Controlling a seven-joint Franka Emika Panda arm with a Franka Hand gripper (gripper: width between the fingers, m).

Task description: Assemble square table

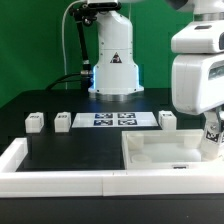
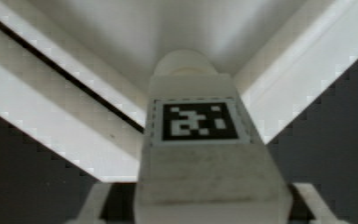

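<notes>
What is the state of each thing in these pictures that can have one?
Gripper: jaws shut on a leg.
Held leg: in the jaws, close to the slab's corner at the exterior view's right.
Square slab: lying flat, no leg fitted as far as can be seen.
First loose leg: lying free.
Second loose leg: lying free.
Third loose leg: lying free.
Marker board: lying flat.

Four leg blocks [image 1: 63,119], one square slab [image 1: 150,152]
</notes>
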